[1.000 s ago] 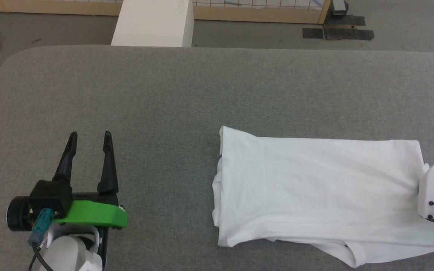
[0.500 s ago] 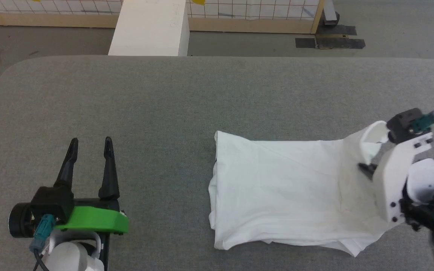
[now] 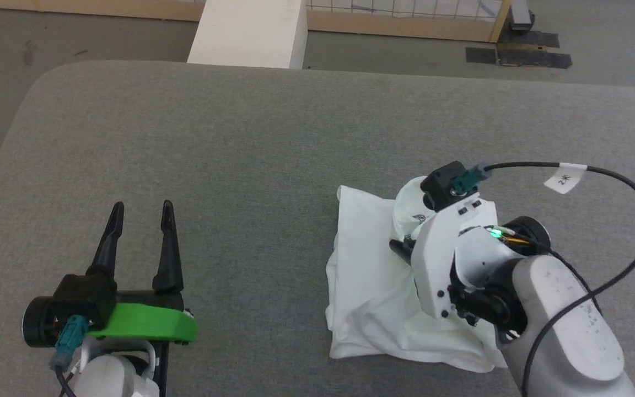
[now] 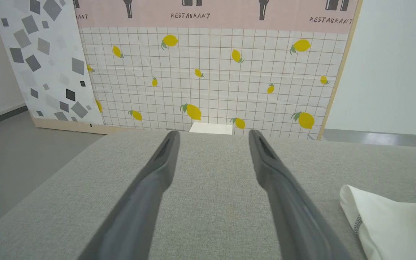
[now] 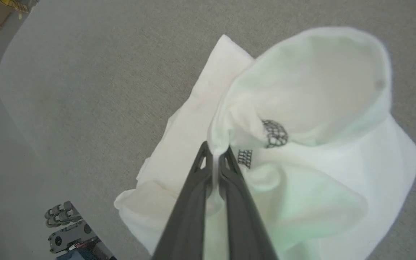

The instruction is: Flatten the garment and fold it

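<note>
The white T-shirt (image 3: 366,286) lies on the grey table's right half, doubled over on itself. My right gripper (image 3: 401,248) hovers over it, shut on a lifted edge of the fabric. In the right wrist view the fingers (image 5: 215,150) pinch that edge, and the held layer of the garment (image 5: 323,90) billows up in a loop, with dark grid-pattern stitching showing near the tips. My left gripper (image 3: 140,209) rests at the lower left, open and empty, well apart from the shirt. In the left wrist view the left gripper (image 4: 213,134) is spread wide, and a corner of the shirt (image 4: 392,224) with a zigzag seam shows at lower right.
The grey padded table (image 3: 213,138) has a rounded far-left corner. A rigid white box (image 3: 247,33) stands on the floor beyond its far edge. A lemon-patterned wall panel (image 4: 208,72) is behind that. The right arm's black cable (image 3: 615,182) arches over the table.
My right gripper took the shirt's right edge, lifted it and carried it leftwards over the rest, so the shirt now lies doubled. The head camera shifted. The left gripper stayed still.
</note>
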Controlling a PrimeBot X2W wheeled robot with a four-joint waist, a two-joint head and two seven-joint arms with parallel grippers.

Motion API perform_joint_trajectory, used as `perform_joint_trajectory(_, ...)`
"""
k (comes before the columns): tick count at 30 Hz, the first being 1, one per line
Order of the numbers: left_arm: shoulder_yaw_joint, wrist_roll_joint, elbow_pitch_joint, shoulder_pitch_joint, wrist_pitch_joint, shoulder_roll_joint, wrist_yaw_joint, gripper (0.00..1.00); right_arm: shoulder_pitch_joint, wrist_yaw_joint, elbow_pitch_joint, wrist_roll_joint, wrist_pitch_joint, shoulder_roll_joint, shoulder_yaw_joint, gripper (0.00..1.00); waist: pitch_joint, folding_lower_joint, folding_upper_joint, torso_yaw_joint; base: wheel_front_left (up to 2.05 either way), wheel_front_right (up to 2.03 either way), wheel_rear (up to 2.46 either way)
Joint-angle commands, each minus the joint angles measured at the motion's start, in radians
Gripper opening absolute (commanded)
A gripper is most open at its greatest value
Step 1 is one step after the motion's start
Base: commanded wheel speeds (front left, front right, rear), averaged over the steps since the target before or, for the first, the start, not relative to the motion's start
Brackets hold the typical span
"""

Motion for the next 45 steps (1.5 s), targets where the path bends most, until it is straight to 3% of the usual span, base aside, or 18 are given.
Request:
perform_joint_trajectory(1,0.001,0.013,0.003,-0.005,-0.005,-0.009,-0.007,1.00,-0.027,-0.002,0.031,-0.009,-0.020,0.012,0.007,0.00,0.010,0.0000,0.0000,0.028,0.00,0.00,0.00)
perform_joint_trajectory(9,0.011,0.018,0.008,-0.002,-0.005,-0.024,-0.019,1.00,-0.098,-0.002,0.264,-0.042,-0.132,0.042,0.021,0.00,0.022,0.0000,0.0000,0.072,0.00,0.00,0.00)
perform_joint_trajectory(11,0.013,0.020,0.011,-0.002,-0.005,-0.028,-0.021,1.00,-0.110,-0.002,0.316,-0.050,-0.163,0.043,0.028,1.00,0.022,0.0000,0.0000,0.076,0.00,0.00,0.00)
perform_joint_trajectory(17,0.023,0.026,0.018,0.005,-0.005,-0.033,-0.028,1.00,-0.145,-0.002,0.337,0.064,-0.228,0.044,0.145,1.00,0.011,0.0000,0.0000,0.061,0.00,0.00,0.00)
perform_joint_trajectory(25,0.036,0.034,0.021,0.013,-0.005,-0.033,-0.039,1.00,-0.196,-0.002,0.215,0.175,-0.294,0.044,0.226,1.00,-0.027,0.0000,0.0000,-0.005,0.00,0.00,0.00)
perform_joint_trajectory(31,0.052,0.039,0.001,0.031,-0.005,-0.031,-0.039,1.00,-0.166,-0.002,0.108,0.085,-0.313,0.024,0.083,1.00,-0.056,0.0000,0.0000,-0.073,0.00,0.00,0.00)
perform_joint_trajectory(38,0.048,0.045,-0.013,0.037,-0.005,-0.036,-0.040,1.00,-0.001,-0.002,0.029,-0.100,-0.194,-0.029,-0.174,1.00,-0.059,0.0000,0.0000,-0.111,0.00,0.00,0.00)
perform_joint_trajectory(45,0.040,0.047,-0.015,0.035,-0.005,-0.040,-0.045,1.00,0.126,-0.002,0.046,-0.156,-0.122,0.009,-0.253,1.00,-0.043,0.0000,0.0000,-0.098,0.00,0.00,0.00)
